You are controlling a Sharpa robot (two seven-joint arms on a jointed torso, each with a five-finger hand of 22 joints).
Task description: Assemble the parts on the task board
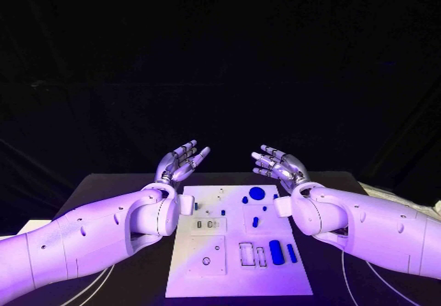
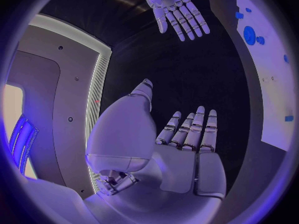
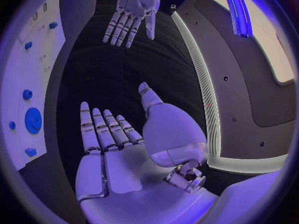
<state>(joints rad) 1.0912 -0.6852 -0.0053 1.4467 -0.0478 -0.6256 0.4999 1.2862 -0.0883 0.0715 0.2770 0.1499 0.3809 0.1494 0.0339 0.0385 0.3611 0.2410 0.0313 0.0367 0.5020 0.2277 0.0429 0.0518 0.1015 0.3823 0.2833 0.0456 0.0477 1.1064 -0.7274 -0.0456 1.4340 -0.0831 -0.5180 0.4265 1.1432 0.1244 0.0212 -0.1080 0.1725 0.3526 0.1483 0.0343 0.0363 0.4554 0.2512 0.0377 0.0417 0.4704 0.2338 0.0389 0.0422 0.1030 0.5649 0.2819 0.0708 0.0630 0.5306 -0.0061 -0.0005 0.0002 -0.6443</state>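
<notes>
**A:** How do the hands stand?

**B:** The left silver many-fingered hand (image 1: 179, 162) is raised past the far edge of the board, palm turned inward, fingers straight and spread apart, holding nothing. The right silver many-fingered hand (image 1: 280, 164) mirrors it just across a gap: palm turned inward, fingers apart, nothing in it. The two do not touch. Each wrist view shows its own hand flat and spread, with the other hand opposite it.

**A:** And the board?

**B:** The white rectangular task board (image 1: 276, 280) lies flat on the black table (image 1: 110, 185), between the two white forearms and nearer the robot than the hands. Neither hand touches it.

**A:** The parts?

**B:** A large round blue disc (image 1: 257, 192) sits near the board's far edge, with a small blue piece (image 1: 245, 199) just beside it. A narrow blue piece (image 1: 255, 222) lies toward the middle. Near the close right corner a thick blue oblong part (image 1: 276, 249) and a thin blue bar (image 1: 291, 253) lie side by side, just beside empty rectangular slots (image 1: 248, 254).
</notes>
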